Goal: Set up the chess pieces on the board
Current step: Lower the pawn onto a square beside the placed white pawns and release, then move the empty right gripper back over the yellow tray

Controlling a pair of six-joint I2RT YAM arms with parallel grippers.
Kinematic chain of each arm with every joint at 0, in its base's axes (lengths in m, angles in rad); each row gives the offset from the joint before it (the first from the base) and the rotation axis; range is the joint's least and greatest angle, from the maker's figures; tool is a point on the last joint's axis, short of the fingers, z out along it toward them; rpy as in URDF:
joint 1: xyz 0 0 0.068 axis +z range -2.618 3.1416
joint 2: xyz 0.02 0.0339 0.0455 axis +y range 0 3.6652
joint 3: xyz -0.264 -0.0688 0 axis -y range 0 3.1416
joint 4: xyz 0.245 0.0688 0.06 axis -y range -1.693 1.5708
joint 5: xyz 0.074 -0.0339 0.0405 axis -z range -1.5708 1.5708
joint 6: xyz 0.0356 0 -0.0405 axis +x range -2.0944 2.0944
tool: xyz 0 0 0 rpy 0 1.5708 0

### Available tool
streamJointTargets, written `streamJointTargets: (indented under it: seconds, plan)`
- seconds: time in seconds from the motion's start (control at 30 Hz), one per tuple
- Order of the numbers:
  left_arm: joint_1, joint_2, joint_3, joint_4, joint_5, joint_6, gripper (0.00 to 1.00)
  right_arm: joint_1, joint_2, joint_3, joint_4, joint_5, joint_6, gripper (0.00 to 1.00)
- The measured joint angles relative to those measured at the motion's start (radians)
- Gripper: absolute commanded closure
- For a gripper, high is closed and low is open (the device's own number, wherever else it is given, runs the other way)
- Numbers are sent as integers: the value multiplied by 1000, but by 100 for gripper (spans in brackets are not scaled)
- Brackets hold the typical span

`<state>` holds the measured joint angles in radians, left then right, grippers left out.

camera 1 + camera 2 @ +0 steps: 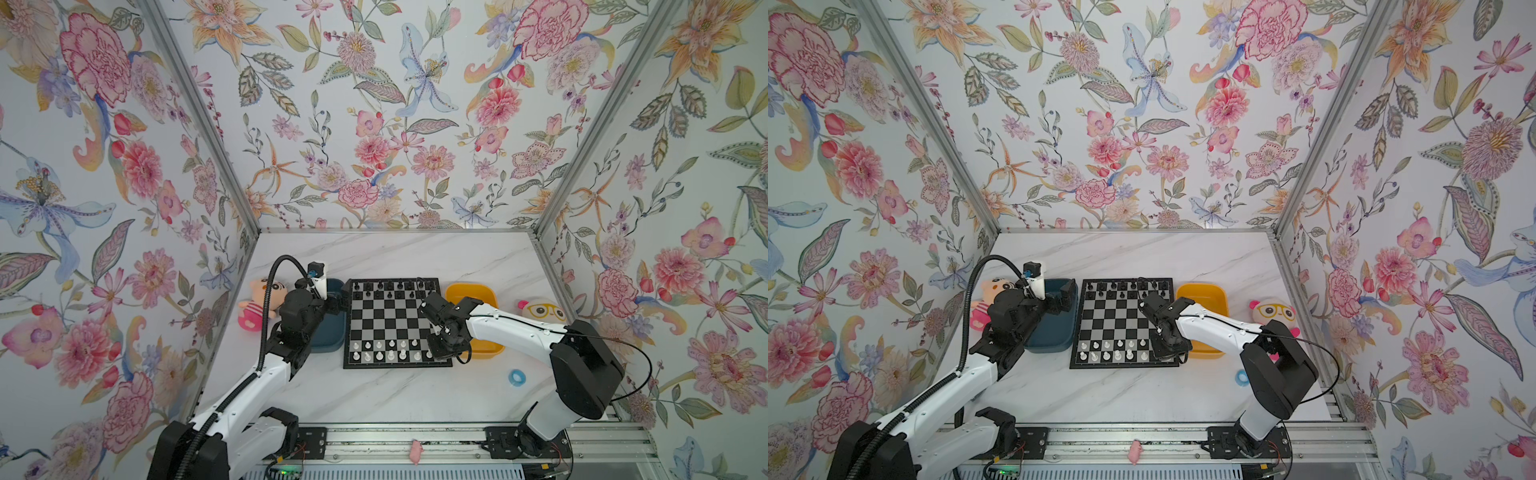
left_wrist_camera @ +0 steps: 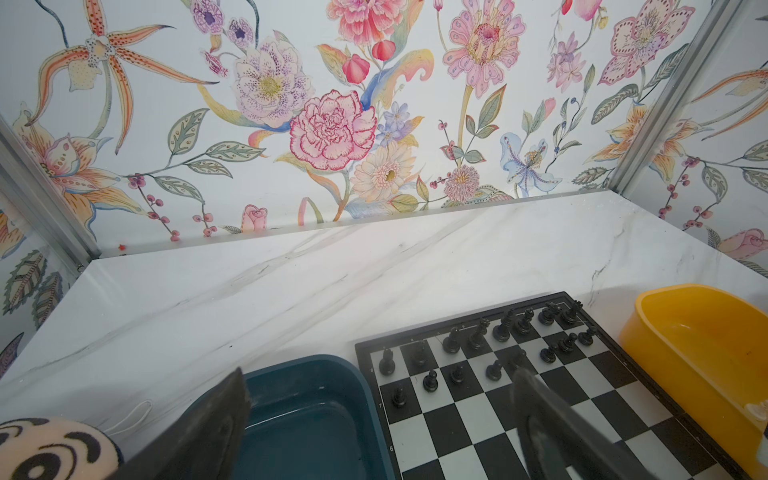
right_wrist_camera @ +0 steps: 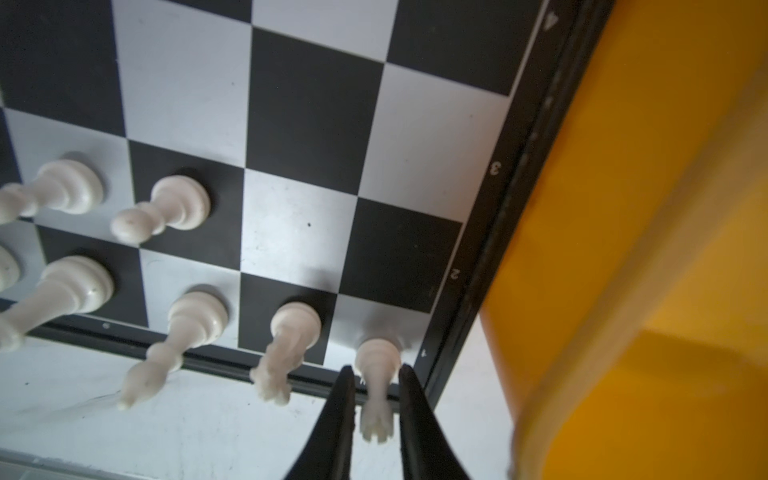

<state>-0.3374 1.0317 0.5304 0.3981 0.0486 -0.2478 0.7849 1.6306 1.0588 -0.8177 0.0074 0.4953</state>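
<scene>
While the desk lies mostly bare, the board sits close between the teal tray, where the left gripper hangs with jaws wide apart, and the yellow tray, whose wall crowds the right gripper. Its jaws flank the corner rook with thin gaps, not gripping; the chess pieces fill the near rank, but two pawn squares stand empty.

The white rook is flanked by the black fingers, slim gaps showing, on the board's corner square.
</scene>
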Motion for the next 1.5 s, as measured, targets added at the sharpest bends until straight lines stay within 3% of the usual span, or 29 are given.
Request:
streamJointTargets:
  seconds: [0.43, 0.83, 1.5]
  plan:
    - [1, -8, 0, 0, 0, -3, 1, -18, -122, 44, -37, 28, -12, 74]
    - [1, 26, 22, -19, 0, -11, 1, -203, -222, 91, -45, 76, -100, 71]
    - [2, 57, 81, -116, -12, -58, 2, -356, -241, -37, 51, 58, -193, 68]
